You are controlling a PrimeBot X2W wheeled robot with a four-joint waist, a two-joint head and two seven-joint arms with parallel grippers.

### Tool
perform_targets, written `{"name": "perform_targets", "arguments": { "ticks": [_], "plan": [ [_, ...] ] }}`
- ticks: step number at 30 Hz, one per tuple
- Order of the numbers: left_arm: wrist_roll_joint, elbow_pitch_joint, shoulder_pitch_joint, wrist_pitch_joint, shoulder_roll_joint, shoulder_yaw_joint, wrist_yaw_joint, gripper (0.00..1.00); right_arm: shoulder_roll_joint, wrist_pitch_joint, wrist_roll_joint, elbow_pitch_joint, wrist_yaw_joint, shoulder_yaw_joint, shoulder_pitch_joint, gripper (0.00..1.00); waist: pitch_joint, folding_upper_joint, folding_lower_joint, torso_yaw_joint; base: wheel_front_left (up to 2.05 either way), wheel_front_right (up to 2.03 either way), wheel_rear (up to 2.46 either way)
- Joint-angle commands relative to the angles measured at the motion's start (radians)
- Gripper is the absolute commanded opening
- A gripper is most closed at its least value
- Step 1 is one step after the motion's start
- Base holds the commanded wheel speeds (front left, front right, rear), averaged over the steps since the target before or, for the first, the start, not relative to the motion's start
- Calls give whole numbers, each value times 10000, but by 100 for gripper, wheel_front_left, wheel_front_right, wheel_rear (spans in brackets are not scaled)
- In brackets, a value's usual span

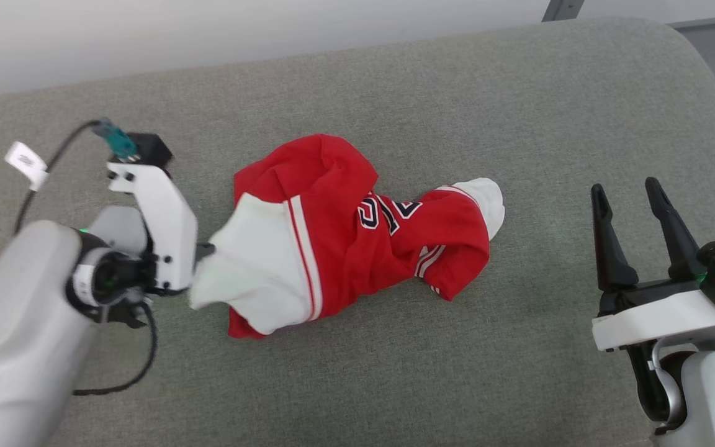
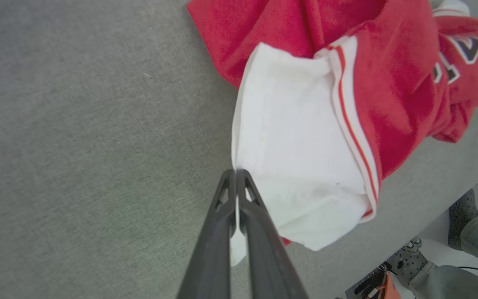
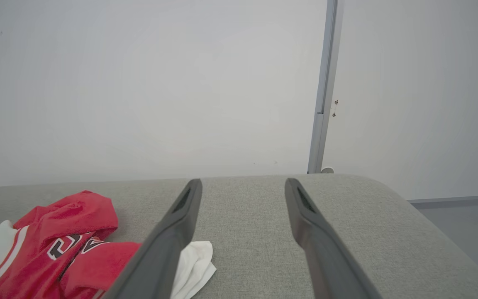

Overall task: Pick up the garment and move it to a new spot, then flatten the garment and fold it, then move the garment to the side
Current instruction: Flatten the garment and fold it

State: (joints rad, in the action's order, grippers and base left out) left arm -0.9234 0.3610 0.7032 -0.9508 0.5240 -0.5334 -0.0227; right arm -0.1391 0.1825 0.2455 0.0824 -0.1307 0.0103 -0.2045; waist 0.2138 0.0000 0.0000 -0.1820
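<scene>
L pincer [image 2: 237,172] tight on garment [image 1: 345,239] at white sleeve [image 2: 297,158]; R pincer [image 1: 624,185] wide, empty.

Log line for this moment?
shirt: crumpled on grey cushion | left hand: shut on its white sleeve | right hand: open, clear of it

On cushion [image 1: 395,93], approx ctr, slightly L: garment [image 1: 357,242], bunched, long axis L–R. At garment's L end: L gripper [image 2: 236,172], tips on sleeve edge, fabric betw. them. Nr cushion's R edge, toward front: R gripper [image 1: 624,185], well apart from garment, to its R. Behind cushion's far edge: wall [image 3: 139,83]. Behind far R corner: post [image 3: 324,83], against wall. Past cushion's front edge, down on floor [image 3: 471,224]: person's foot [image 2: 461,211].
</scene>
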Motion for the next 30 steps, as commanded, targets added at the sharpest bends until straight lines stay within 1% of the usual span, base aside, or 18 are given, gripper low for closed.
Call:
{"name": "perform_targets", "arguments": {
  "ticks": [1,2,7,12,15,18,20,22,30],
  "plan": [
    [-74,-148,-32,-68,141,124,-138,0,20,47,-58,-42,0,40,105,100,-18,0,0,33,0,0,0],
    [-132,-330,-144,-118,253,199,-250,0,24,41,-71,-56,0,64,122,100,-26,0,0,54,0,0,0],
    [-147,-1452,-815,-285,1210,630,-843,0,31,25,-96,-135,0,168,183,100,-66,0,0,130,0,0,0],
    [-259,-2517,-1957,-172,2292,1342,-1690,0,19,5,-93,-164,0,336,301,100,-84,0,0,205,0,0,0],
    [-165,-2827,-2705,11,2924,1758,-2199,0,40,-37,-118,-200,0,423,370,100,-100,0,0,270,0,0,0],
    [-94,-2810,-3368,107,3366,2014,-2611,0,66,-104,-107,-229,0,470,473,100,-124,0,0,334,0,0,0],
    [-115,-2677,-3767,137,3515,2074,-2779,0,70,-142,-123,-236,0,477,509,100,-140,0,0,365,0,0,0],
    [-305,-2490,-4230,55,3508,2068,-2925,0,96,-220,-109,-268,0,442,505,100,-176,0,0,395,0,0,0],
    [-520,-2350,-4456,422,3088,2109,-2756,0,21,-299,-46,-260,0,343,560,100,-266,0,0,443,0,0,0]
  ]
}}
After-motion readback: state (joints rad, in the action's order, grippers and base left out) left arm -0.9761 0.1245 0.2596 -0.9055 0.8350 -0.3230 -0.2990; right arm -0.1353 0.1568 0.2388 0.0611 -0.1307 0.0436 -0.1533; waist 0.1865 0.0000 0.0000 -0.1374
